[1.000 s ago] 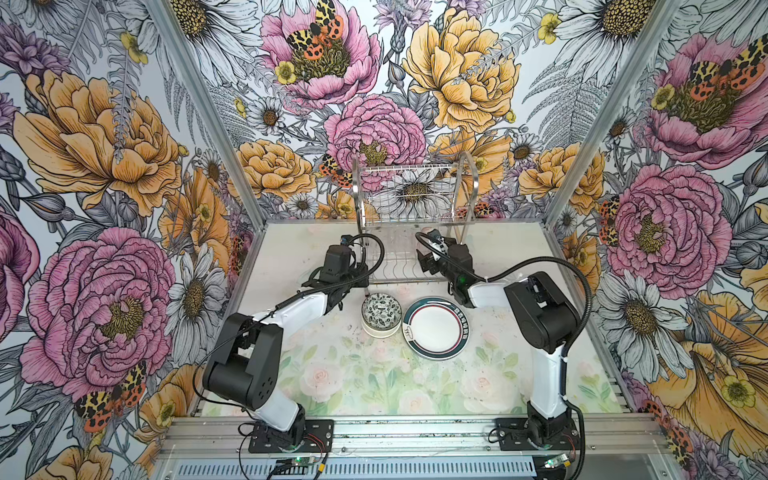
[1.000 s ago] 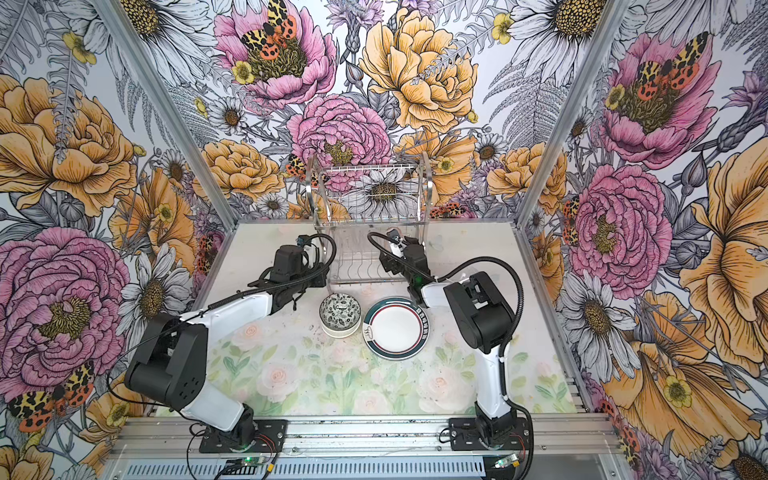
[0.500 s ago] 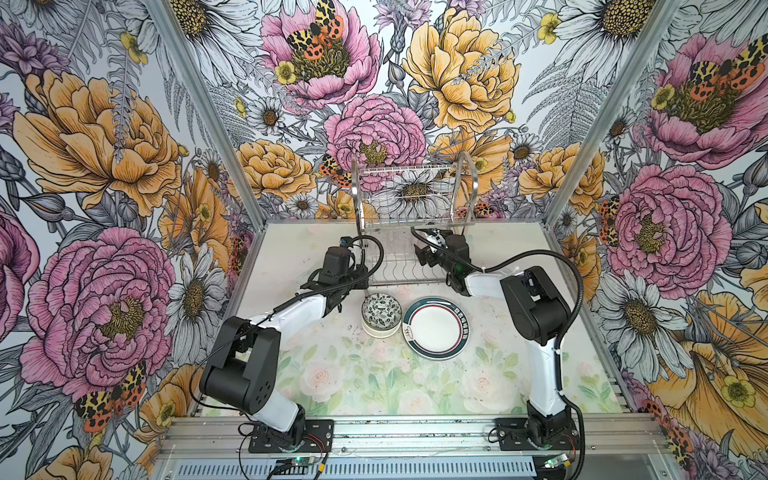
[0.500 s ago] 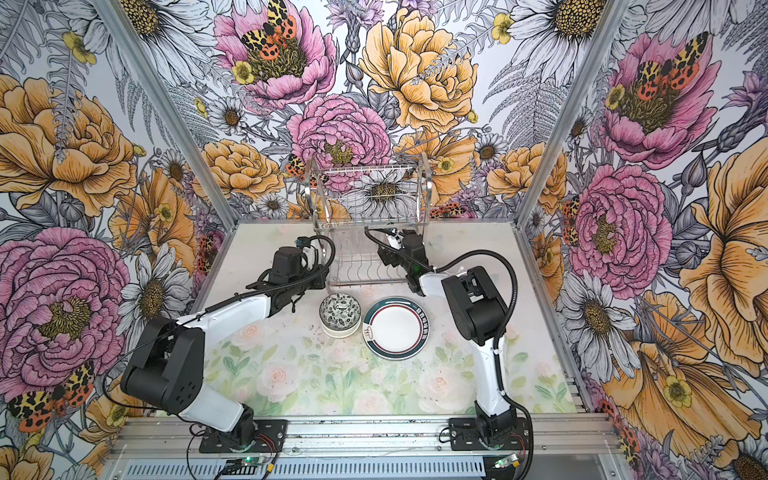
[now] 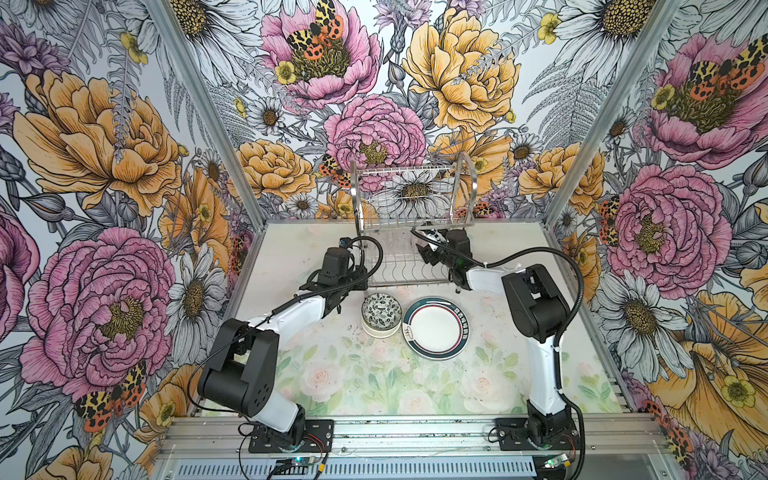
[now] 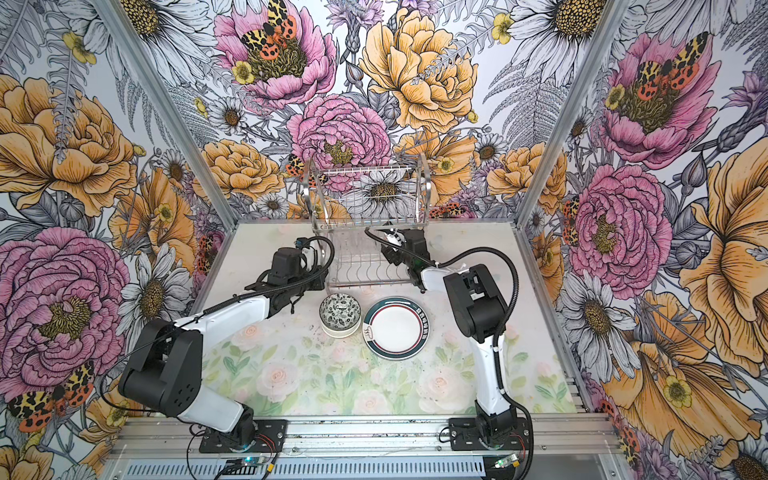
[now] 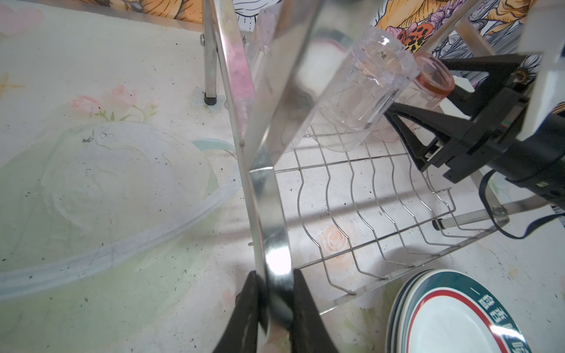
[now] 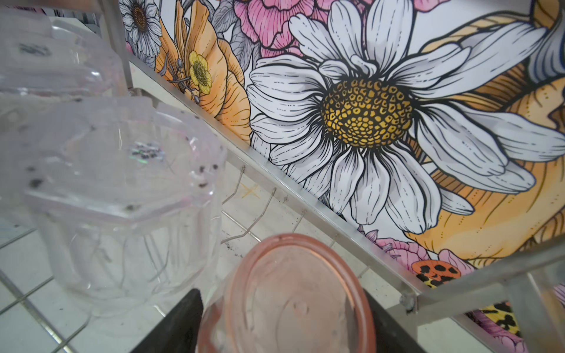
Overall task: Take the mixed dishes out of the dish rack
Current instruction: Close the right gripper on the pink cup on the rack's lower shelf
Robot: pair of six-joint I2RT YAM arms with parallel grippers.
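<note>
Left gripper: jaws clamped on the flat chrome side band of the dish rack, at the near-left corner of its lower shelf. Right gripper: reaching in under the rack's upper tier, jaws set on either side of a pink cup. Whether they press on it cannot be told.

The pink cup stands base up, translucent, with a raised ring on its base. Just beside it, toward the rack's left end, is a clear cup with ribbed sides, also base up. A second clear cup shows beyond it, blurred. All three sit along the rear edge of the lower wire shelf.

The rack has two tiers of shiny wire between arched frames and stands at the middle of the table's far edge. In front of it on the table lies a stack of plates, teal-rimmed with white centres. Just beside them on the left is a stack of bowls, the top one leaf-patterned inside.

The table has a pale rose-and-leaf print with dark specks. The walls carry large pink, orange and white flowers on three sides, with metal posts at the corners.
</note>
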